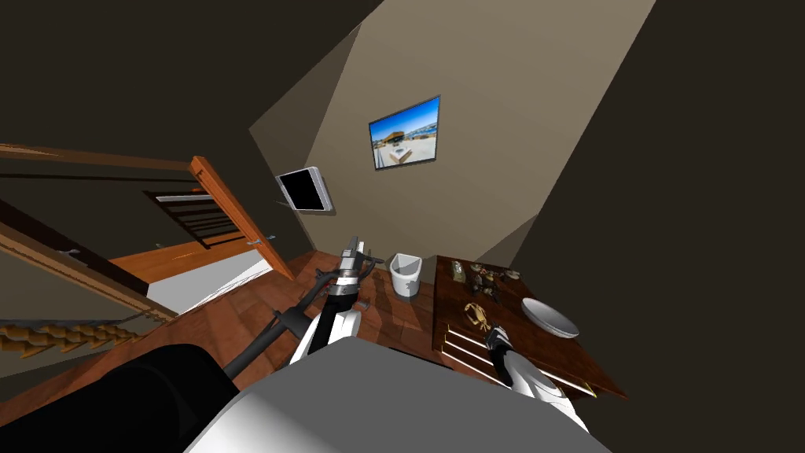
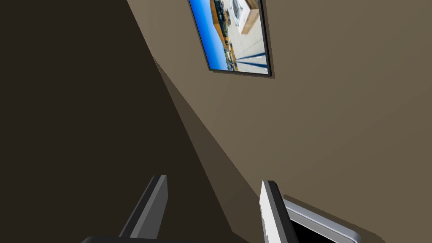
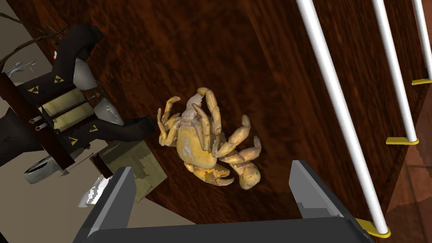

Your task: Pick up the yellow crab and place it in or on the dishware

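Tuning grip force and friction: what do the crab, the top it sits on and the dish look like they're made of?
Crab: matte pale yellow, mottled shell look with jointed legs; hard shell or plastic, can't tell.
Cabinet top: dark red-brown wood, visible grain, slight sheen.
Dish: plain light grey, smooth, no texture; could be ceramic, not certain.

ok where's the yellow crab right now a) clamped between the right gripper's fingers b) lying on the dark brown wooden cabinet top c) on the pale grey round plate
b: the yellow crab lies on the dark brown wooden cabinet top, ahead of the open right gripper and touching neither finger, apart from the pale grey round plate
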{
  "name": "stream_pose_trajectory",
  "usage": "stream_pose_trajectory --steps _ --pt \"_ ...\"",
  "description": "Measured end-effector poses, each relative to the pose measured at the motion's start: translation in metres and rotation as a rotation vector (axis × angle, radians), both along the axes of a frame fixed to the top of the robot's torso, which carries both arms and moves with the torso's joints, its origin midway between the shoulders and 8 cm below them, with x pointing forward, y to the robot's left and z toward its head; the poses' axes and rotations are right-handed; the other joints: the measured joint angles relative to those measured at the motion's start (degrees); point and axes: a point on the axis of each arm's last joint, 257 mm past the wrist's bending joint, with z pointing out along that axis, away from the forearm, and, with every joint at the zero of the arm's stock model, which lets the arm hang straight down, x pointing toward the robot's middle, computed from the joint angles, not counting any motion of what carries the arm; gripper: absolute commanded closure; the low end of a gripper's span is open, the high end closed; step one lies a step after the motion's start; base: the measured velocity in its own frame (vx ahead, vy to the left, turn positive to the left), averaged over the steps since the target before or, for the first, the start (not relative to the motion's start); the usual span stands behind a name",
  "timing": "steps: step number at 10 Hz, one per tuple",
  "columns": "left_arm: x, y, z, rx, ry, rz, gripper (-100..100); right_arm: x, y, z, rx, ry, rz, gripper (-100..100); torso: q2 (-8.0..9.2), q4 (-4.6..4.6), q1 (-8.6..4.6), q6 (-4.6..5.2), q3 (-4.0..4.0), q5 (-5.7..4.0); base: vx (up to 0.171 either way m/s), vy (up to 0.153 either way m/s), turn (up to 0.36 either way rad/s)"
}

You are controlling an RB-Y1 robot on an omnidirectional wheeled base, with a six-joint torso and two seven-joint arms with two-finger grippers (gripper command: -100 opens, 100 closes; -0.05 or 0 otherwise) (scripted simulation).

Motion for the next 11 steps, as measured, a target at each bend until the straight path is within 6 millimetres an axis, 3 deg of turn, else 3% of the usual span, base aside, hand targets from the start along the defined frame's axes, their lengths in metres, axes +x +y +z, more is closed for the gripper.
stream_pose_trajectory --steps 8,9,10,11 --pt "0.000 0.000 0.000 0.000 0.000 0.000 0 -0.044 -0.053 -0.021 -0.223 0.151 0.064 -100 0.01 0.00 0.06 0.02 0.00 0.01 0.036 0.029 0.089" --pt "0.000 0.000 0.000 0.000 0.000 0.000 0 -0.045 -0.053 -0.021 -0.228 0.154 0.067 0 0.09 0.01 -0.02 0.05 0.04 0.00 0.000 0.000 0.000" --pt "0.000 0.000 0.000 0.000 0.000 0.000 0 -0.045 -0.053 -0.021 -0.228 0.154 0.066 -100 0.17 0.03 -0.06 0.04 0.09 -0.01 0.009 -0.074 0.149" --pt "0.000 0.000 0.000 0.000 0.000 0.000 0 -0.046 -0.046 -0.025 -0.226 0.156 0.060 -100 0.17 0.04 -0.30 0.01 0.10 -0.06 0.000 -0.116 0.128"
